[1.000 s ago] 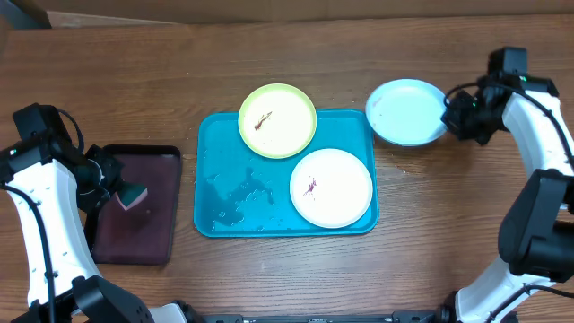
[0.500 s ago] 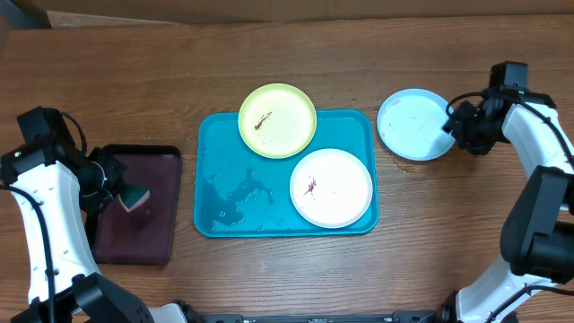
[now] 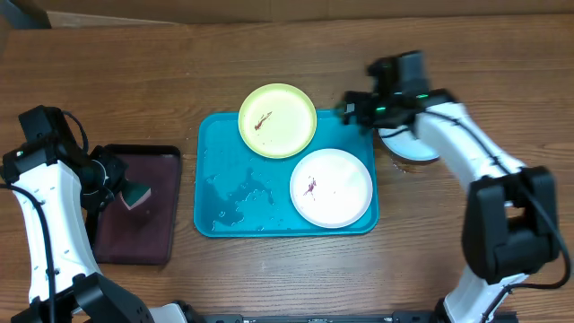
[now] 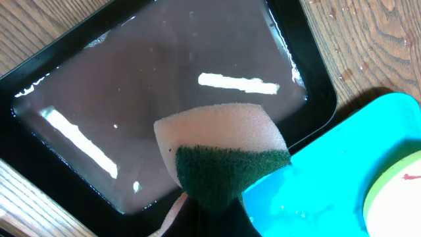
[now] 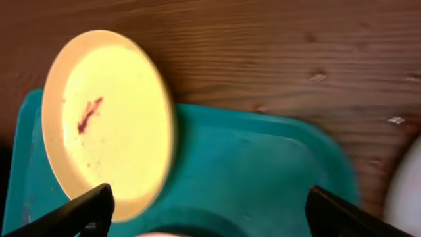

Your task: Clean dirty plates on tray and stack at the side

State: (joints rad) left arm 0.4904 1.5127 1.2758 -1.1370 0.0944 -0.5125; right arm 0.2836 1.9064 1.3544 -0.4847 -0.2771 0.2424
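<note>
The yellow-green plate (image 3: 277, 120) rests on the far rim of the turquoise tray (image 3: 224, 152) and carries a reddish smear. On the tray's right half lies the white plate (image 3: 331, 187), also smeared. A light blue plate (image 3: 415, 154) sits on the table right of the tray, mostly hidden under my right arm. My right gripper (image 3: 355, 109) hovers open and empty above the tray's far right corner, between the yellow-green plate (image 5: 105, 118) and the tray (image 5: 263, 164) rim. My left gripper (image 3: 115, 184) is shut on a white-and-green sponge (image 4: 223, 151) over the dark tray (image 4: 131, 99).
The dark maroon tray (image 3: 134, 205) lies left of the turquoise one and holds a film of water. Water drops wet the turquoise tray's left half (image 3: 235, 193). Bare wooden table (image 3: 134, 81) surrounds both trays.
My right gripper has opened, let go of the light blue plate on the table at the right, and swung left over the tray's far right corner. The left arm has stayed put.
</note>
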